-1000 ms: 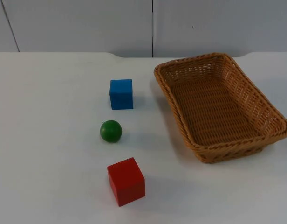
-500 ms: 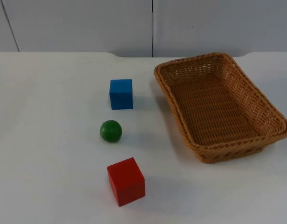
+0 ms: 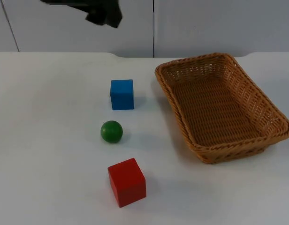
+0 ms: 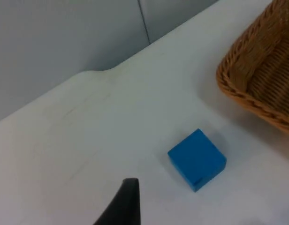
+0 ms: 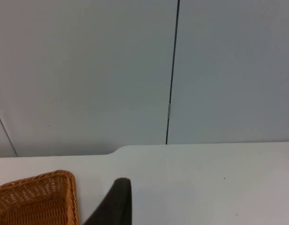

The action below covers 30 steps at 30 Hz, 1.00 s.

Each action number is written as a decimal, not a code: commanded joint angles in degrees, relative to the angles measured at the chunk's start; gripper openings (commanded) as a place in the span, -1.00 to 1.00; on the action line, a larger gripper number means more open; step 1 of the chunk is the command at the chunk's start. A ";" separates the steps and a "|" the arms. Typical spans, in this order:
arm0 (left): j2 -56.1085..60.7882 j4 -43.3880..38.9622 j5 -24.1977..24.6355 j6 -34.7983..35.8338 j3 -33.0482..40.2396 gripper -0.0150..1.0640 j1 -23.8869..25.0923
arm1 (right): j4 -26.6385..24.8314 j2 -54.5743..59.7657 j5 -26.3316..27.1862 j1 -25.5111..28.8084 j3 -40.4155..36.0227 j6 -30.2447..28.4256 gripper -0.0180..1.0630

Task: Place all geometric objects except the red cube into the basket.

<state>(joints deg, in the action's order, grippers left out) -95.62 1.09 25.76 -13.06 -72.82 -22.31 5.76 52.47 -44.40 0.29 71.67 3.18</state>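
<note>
Three toys sit on the white table (image 3: 50, 140), and none is in the basket (image 3: 269, 110) yet. The job is just starting.

The blue cube (image 3: 122, 94) is the farthest toy. It sits a little to the left of the basket, not touching it. The green ball (image 3: 111, 131) is nearer than the blue cube and a bit to the left. The red cube (image 3: 127, 182) is the nearest one, and it must stay on the table. The basket is on the right side and has nothing in it.

The left gripper (image 3: 103, 13) is up high at the far side, in front of the grey wall (image 3: 219, 23), well apart from all the toys. I cannot tell if its fingers are open or closed. From the left wrist camera the blue cube (image 4: 197, 160) is on the table near the basket's rim (image 4: 257, 93), so this arm looks like it is heading for the blue cube first.

The right arm waits. Its camera looks at the wall, with a corner of the basket (image 5: 36, 199) in view. I cannot tell its hand either.

Next, I think the left gripper should come down over the blue cube, with fingers wide on both sides, then squeeze and lift it to the basket.
</note>
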 commanded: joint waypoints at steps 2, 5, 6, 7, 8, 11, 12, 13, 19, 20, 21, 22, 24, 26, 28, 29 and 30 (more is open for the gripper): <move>-3.87 1.20 3.53 0.52 -4.43 0.98 -0.37 | 0.35 -0.12 -0.80 0.31 0.51 -1.09 0.98; -7.61 1.20 13.11 -0.36 -6.42 0.98 -0.37 | 0.35 -0.12 -0.80 0.31 0.51 -1.20 0.98; -8.96 1.31 15.83 -1.00 -6.29 0.98 -0.37 | 0.35 -0.12 -0.80 0.31 0.51 -1.20 0.98; -10.28 1.95 19.09 -1.26 -6.15 0.98 -0.37 | 0.35 -0.12 -0.80 0.31 0.51 -1.30 0.98; -11.09 3.69 19.72 -1.80 -5.29 0.98 -0.37 | 0.35 -0.12 -0.67 0.31 0.51 -1.30 0.98; -11.64 7.86 14.42 -4.27 -1.05 0.98 -0.77 | 0.35 -0.12 -0.31 0.31 0.51 -2.26 0.98; -11.92 7.14 12.62 -4.27 0.63 0.98 -1.21 | 0.35 -0.12 -0.31 0.31 0.51 -2.68 0.98; -12.18 6.88 10.66 -4.27 1.86 0.98 -1.62 | 0.35 -0.12 -0.31 0.31 0.51 -2.79 0.98; -13.66 6.86 6.73 -2.98 3.91 0.98 -1.72 | 0.35 -0.04 0.37 0.31 0.51 -2.79 0.98; -14.27 6.86 6.24 -2.89 3.91 0.98 -1.72 | 0.35 -0.04 0.65 0.31 0.51 -2.79 0.98; -14.75 6.86 5.98 -2.46 3.91 0.98 -1.72 | 0.35 -0.04 0.65 0.31 0.51 -2.79 0.98; -15.26 6.97 5.31 -1.53 3.91 0.98 -1.72 | 0.35 -0.04 0.65 0.31 0.51 -2.79 0.98; -16.73 6.97 4.20 -0.11 3.91 0.97 -1.72 | 0.35 -0.04 0.74 0.31 0.51 -2.79 0.98; -17.31 6.97 3.66 0.02 3.81 0.97 -1.72 | 0.35 -0.04 0.74 0.31 0.51 -2.79 0.98; -18.69 6.97 3.43 0.02 3.81 0.97 -1.72 | 0.35 -0.04 0.74 0.31 0.51 -2.79 0.98; -19.17 6.97 3.43 0.02 3.81 0.97 -1.72 | 0.35 -0.04 0.74 0.31 0.51 -2.79 0.98; -19.59 6.97 3.43 0.02 3.81 0.97 -1.72 | 0.35 -0.04 0.67 0.31 0.51 -2.68 0.98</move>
<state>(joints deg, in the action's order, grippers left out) -114.46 7.30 30.11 -13.66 -69.16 -23.74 5.76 52.60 -44.50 0.29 71.67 0.82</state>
